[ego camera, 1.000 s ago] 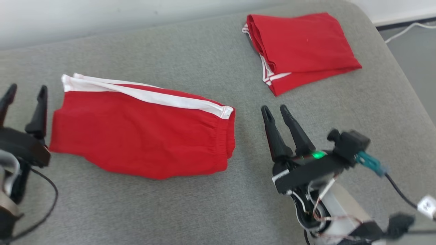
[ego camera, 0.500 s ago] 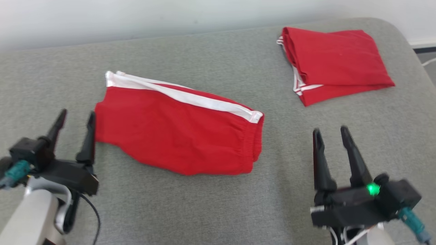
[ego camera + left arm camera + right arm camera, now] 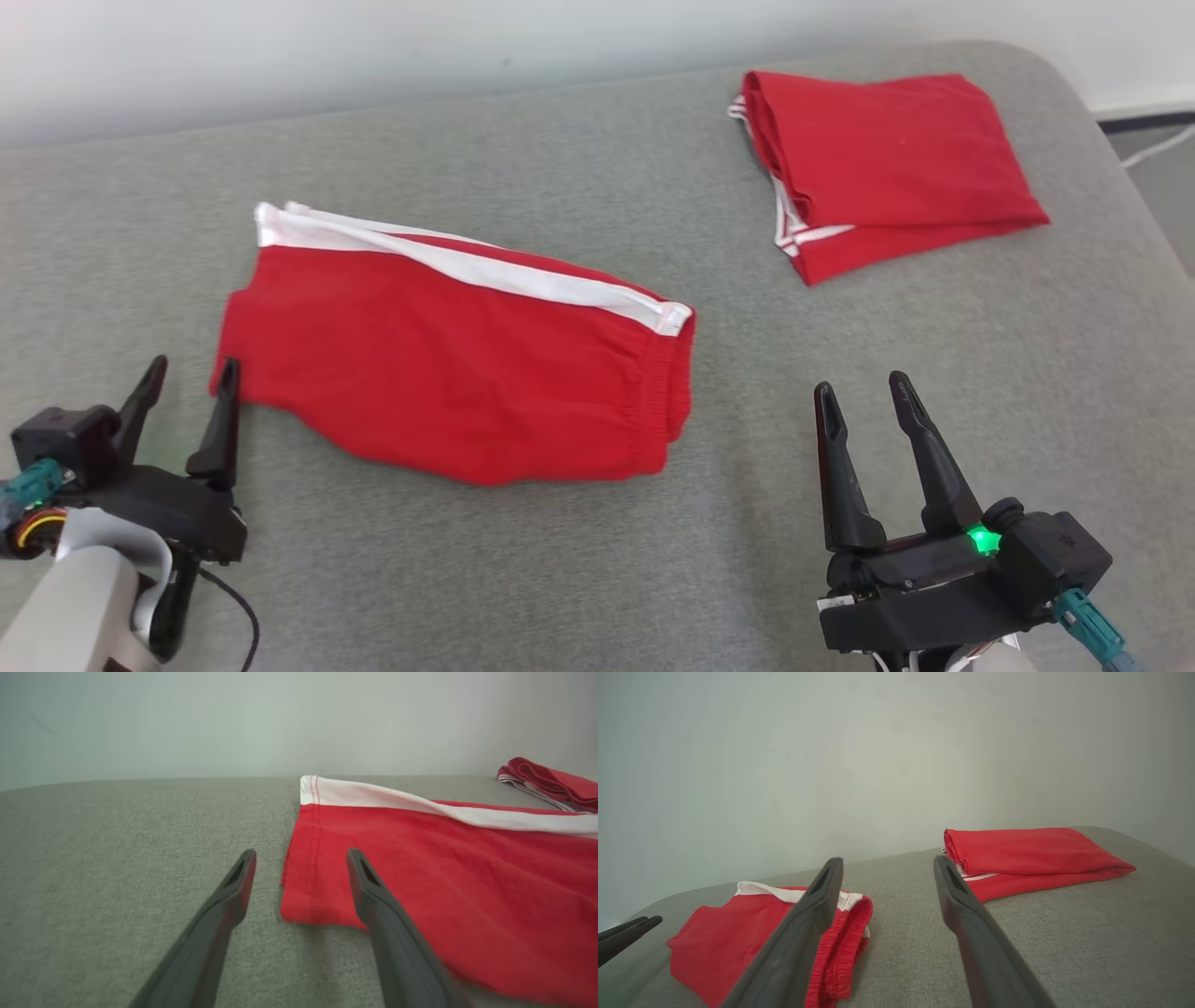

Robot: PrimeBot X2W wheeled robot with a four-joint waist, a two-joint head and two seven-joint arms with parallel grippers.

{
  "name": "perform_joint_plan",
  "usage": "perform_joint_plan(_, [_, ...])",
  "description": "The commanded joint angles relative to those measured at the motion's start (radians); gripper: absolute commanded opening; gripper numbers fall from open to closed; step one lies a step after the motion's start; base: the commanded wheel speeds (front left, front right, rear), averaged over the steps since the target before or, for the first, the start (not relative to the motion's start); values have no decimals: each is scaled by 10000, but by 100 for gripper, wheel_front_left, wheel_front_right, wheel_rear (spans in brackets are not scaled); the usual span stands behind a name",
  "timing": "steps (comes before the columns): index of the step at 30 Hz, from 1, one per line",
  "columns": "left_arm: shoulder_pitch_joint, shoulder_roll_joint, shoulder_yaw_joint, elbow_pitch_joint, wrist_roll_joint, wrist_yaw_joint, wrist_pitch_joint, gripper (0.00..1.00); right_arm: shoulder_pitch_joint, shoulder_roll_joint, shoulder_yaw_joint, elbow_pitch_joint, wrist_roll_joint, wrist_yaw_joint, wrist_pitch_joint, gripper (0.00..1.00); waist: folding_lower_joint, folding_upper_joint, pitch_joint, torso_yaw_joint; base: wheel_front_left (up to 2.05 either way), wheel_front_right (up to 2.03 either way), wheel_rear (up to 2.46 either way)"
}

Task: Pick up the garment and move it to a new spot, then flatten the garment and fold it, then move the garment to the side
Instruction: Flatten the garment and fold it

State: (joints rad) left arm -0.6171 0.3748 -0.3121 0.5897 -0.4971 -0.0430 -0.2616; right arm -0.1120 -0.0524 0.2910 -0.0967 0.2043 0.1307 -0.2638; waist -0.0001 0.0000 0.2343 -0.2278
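Nearest, the left gripper (image 3: 193,364) sits low at the near left with its jaws spread and nothing between them. In its wrist view the near-left hem (image 3: 303,905) corner of the shorts (image 3: 448,373) lies right between the two fingers. The right gripper (image 3: 860,383), near right, is likewise spread and empty, and well apart from the elastic waistband (image 3: 677,392). The shorts lie mid-cushion (image 3: 560,579), red, apparently halved leg on leg, with the white stripe (image 3: 485,271) along the far edge. They look flat enough that the step in hand is probably a pinch for the next fold, hem over to waistband. To do it well, the left fingers should slide under every layer at that corner, not just the top one, and close only once the cloth is deep in the jaws. The right gripper would need to come left to the waistband and pin or match it so the stack doesn't drag across the cushion. Lift low and carry straight. Farthest, at the far right, a folded garment (image 3: 887,159) marks the side — keep the shorts off it.
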Motion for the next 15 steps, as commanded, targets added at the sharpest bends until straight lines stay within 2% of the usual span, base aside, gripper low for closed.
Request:
perform_joint_plan(1, [-91, 62, -2, 144, 3, -28, -35, 100, -15, 22, 18, -15, -15, 1, -7, 100, 1, 0, 216, -271, 0, 0, 0])
perform_joint_plan(9, [-703, 36, -63, 1676, -246, -334, 272, 100, -193, 28, 108, -56, 242, 1, -7, 100, 1, 0, 533, -663, 0, 0, 0])
perform_joint_plan(14, [-965, -197, -259, 2390, -509, -631, 404, 100, -144, 27, 92, -28, 242, 1, -7, 100, 1, 0, 532, -694, 0, 0, 0])
perform_joint_plan(15, [-993, -288, -350, 2469, -492, -646, 434, 88, -136, 28, 88, -11, 240, 1, -7, 100, 1, 0, 503, -679, 0, 0, 0])
